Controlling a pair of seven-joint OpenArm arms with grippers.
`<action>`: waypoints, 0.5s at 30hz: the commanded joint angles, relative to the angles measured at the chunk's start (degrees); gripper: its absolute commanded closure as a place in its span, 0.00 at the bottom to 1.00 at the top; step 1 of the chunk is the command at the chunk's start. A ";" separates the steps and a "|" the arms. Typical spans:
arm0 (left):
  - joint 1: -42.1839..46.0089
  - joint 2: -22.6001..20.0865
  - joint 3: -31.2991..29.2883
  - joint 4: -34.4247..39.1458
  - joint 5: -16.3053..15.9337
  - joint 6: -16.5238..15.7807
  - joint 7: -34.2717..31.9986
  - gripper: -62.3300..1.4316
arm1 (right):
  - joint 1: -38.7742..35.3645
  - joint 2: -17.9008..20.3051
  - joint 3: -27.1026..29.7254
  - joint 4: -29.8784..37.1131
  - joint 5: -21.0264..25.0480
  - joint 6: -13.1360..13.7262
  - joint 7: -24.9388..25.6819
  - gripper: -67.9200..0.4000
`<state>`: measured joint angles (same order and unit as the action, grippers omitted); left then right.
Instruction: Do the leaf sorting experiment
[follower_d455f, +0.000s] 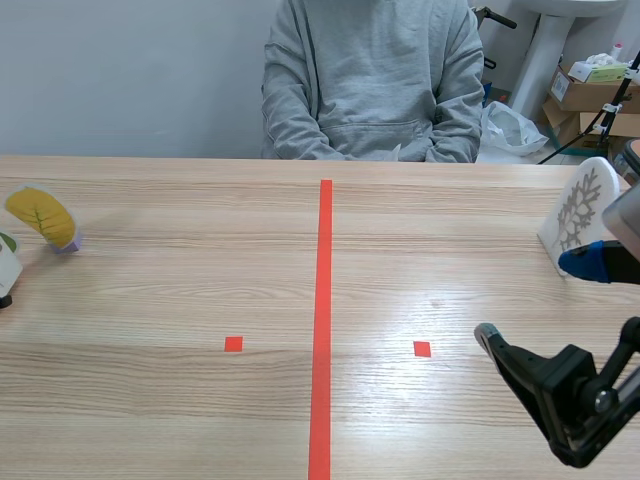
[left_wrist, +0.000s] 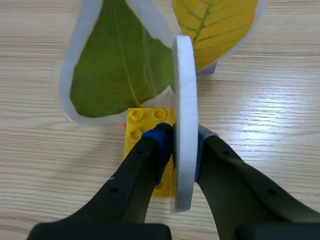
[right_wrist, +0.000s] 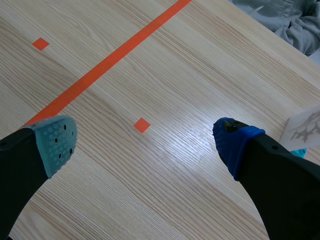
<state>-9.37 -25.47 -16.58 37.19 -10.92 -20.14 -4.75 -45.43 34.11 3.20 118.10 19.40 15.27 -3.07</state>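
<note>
- L fingers (left_wrist: 150, 150) are clenched on a thick white card (left_wrist: 184, 90). We see the card edge-on, standing up straight, w/ one pad pressed on each side, low down on the card.
- The card's bottom sits at a yellow brick (left_wrist: 137, 125), which lies flat under the L fingers.
- A green leaf card (left_wrist: 115, 60) stands just ahead of the fingers, right beside the white card. Can't tell if they touch.
- A yellow leaf card (follower_d455f: 40, 212) stands a bit farther out on a purple block (follower_d455f: 67, 244), at the far L of the worktop (follower_d455f: 200, 290).
- All this is packed close by the L edge of the worktop.
- R fingers (right_wrist: 55, 145) are released, spread wide, w/ nothing btw them, just bare wood & a small red square mark.
- A white card w/ grey leaf shape (follower_d455f: 578, 215) stands just beside the R fingers, near the R edge.
- The red line (follower_d455f: 323, 320) runs down the middle, near to far. There is lots of open wood on both sides of it.
- A person (follower_d455f: 370, 80) in a grey top sits at the far edge, hands off the worktop.
</note>
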 joint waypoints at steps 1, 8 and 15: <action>-0.31 0.02 -0.11 0.63 -0.17 -0.04 -0.90 0.91 | 0.68 0.42 0.11 0.02 0.37 -0.42 0.85 0.18; -0.31 1.46 -0.11 0.24 0.59 -0.07 -1.01 0.91 | 0.68 0.44 0.11 0.02 0.37 -0.42 0.85 0.18; -0.28 1.77 -0.11 0.24 1.77 -0.07 -1.01 0.91 | 0.68 0.44 0.11 0.02 0.37 -0.42 0.85 0.18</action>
<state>-9.21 -23.00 -16.58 36.77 -8.91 -20.14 -4.80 -45.41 34.11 3.20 118.10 19.40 15.27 -3.07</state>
